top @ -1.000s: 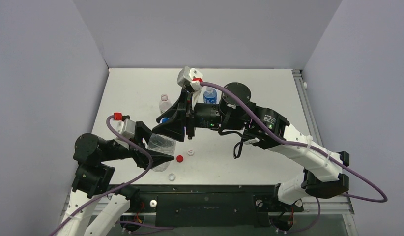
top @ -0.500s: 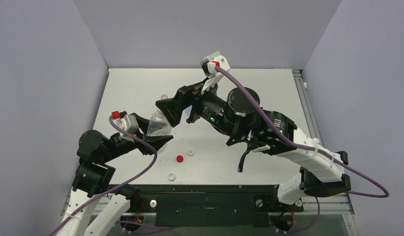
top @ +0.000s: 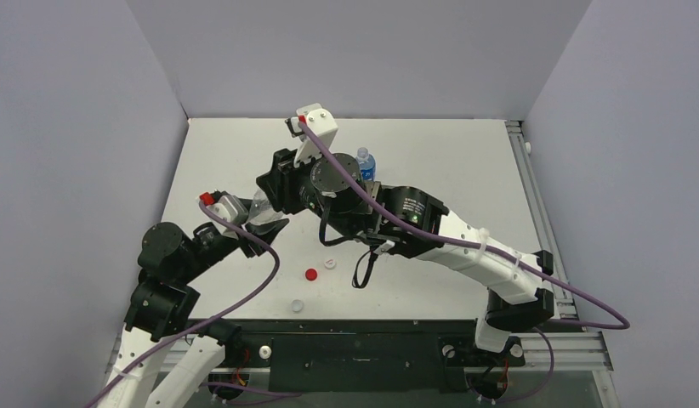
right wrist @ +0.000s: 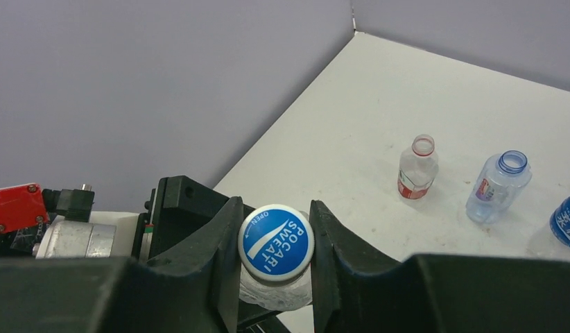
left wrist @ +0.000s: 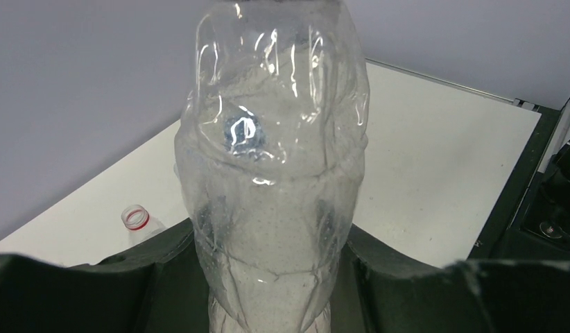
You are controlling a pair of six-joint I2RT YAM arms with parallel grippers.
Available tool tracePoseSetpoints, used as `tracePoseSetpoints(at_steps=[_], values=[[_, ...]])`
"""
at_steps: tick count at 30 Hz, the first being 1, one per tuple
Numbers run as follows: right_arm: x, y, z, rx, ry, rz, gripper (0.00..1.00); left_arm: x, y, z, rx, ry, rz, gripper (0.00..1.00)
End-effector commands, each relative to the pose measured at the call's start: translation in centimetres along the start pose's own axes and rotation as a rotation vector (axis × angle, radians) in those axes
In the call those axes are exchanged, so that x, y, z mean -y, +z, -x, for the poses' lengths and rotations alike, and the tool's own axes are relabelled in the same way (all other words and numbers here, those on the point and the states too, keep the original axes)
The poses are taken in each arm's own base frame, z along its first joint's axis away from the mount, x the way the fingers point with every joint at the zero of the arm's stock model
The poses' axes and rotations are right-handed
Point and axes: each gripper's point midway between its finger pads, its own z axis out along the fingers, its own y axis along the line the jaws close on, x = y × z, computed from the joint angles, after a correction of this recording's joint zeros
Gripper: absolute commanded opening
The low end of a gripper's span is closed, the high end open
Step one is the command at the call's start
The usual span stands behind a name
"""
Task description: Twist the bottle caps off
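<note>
My left gripper (top: pixel 267 224) is shut on a clear unlabelled bottle (top: pixel 263 207), which fills the left wrist view (left wrist: pixel 275 173) between the black fingers (left wrist: pixel 164 270). My right gripper (top: pixel 276 184) is at the bottle's top, shut on its blue cap (right wrist: pixel 276 242), printed POCARI SWEAT; both fingers (right wrist: pixel 220 257) press the cap's sides. A red cap (top: pixel 310 274), a white cap (top: pixel 329 263) and a clear cap (top: pixel 297 305) lie loose on the table in front.
Open bottles stand behind: one with a red label (right wrist: pixel 416 166), one with a pale-blue label (right wrist: pixel 499 187), and one with a blue label (top: pixel 364 164). The red-ringed bottle also shows in the left wrist view (left wrist: pixel 135 220). Grey walls enclose the white table (top: pixel 448 170).
The left gripper carried the bottle back above the table. The right wrist swung left, turned, and closed on the blue cap.
</note>
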Motion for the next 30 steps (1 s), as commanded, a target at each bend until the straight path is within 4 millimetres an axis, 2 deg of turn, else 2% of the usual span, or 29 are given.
tracePoseSetpoints(at_steps=[1,2,4,6,8,9,10,11,12,13,14,16,18,20,22,23,24,25,26,27,28,29,30], values=[[-0.1,-1.9,3.9,0.085,0.067,0.046,0.13,-0.1,-0.5,1.7,0.04,0.03,0.015,0.1],[-0.1,-2.1,4.0,0.088,0.058,0.058,0.05,0.4,-0.5,1.8,0.046,0.026,-0.01,0.1],[-0.5,-2.7,4.2,0.097,0.038,0.109,0.0,2.0,-0.7,2.1,0.056,-0.001,-0.091,0.1],[-1.5,-3.5,4.4,0.098,0.014,0.211,0.0,4.2,-1.0,2.5,0.069,-0.04,-0.209,0.1],[-4.0,-5.3,4.1,0.078,-0.027,0.411,0.0,6.7,-1.8,3.5,0.091,-0.119,-0.341,0.1],[-4.4,-6.2,4.4,0.099,-0.034,0.468,0.0,8.3,-2.4,3.9,0.097,-0.137,-0.429,0.11],[-5.9,-7.5,4.5,0.106,-0.058,0.581,0.0,9.0,-2.8,4.7,0.112,-0.184,-0.473,0.11],[-5.9,-8.4,4.2,0.107,-0.068,0.624,0.0,10.0,-3.3,4.9,0.105,-0.206,-0.538,0.11],[-7.1,-9.8,4.4,0.115,-0.075,0.731,0.0,10.6,-3.6,5.6,0.099,-0.255,-0.571,0.11],[-6.9,-10.5,4.3,0.115,-0.078,0.765,0.0,11.2,-4.0,5.7,0.084,-0.276,-0.618,0.11],[-7.8,-11.8,4.4,0.116,-0.076,0.856,0.0,11.6,-4.3,6.2,0.076,-0.315,-0.641,0.11],[-8.4,-13.7,3.9,0.091,-0.085,0.977,0.0,12.2,-4.9,6.6,0.06,-0.346,-0.685,0.11],[-8.5,-14.8,3.6,0.067,-0.099,1.032,0.0,12.6,-5.2,6.8,0.05,-0.361,-0.705,0.11],[-8.2,-14.9,3.2,0.042,-0.116,1.031,0.08,12.7,-5.4,6.9,0.047,-0.359,-0.715,0.11],[-7.4,-14.2,3.0,0.028,-0.132,0.969,0.2,12.7,-5.4,6.8,0.048,-0.35,-0.715,0.11],[-7.0,-13.8,3.1,0.032,-0.142,0.936,0.39,12.6,-5.2,6.7,0.049,-0.349,-0.708,0.11],[-6.1,-13.0,3.5,0.04,-0.136,0.847,0.52,12.4,-5.0,6.5,0.051,-0.335,-0.7,0.11],[-4.6,-11.6,4.3,0.075,-0.123,0.718,0.71,12.1,-4.8,6.2,0.046,-0.339,-0.68,0.11],[-3.7,-11.2,4.8,0.089,-0.111,0.648,0.75,11.7,-4.4,5.9,0.06,-0.295,-0.659,0.11],[-1.7,-10.0,5.7,0.127,-0.092,0.5,0.78,11.0,-3.8,5.3,0.046,-0.306,-0.605,0.11],[-1.3,-9.9,5.9,0.133,-0.086,0.442,0.79,9.7,-2.9,5.0,0.07,-0.235,-0.523,0.1],[0.9,-9.2,6.3,0.154,-0.075,0.294,0.8,9.0,-2.5,4.2,0.051,-0.225,-0.475,0.1],[0.8,-9.1,6.5,0.161,-0.069,0.255,0.8,7.3,-1.8,3.9,0.066,-0.159,-0.384,0.1]])
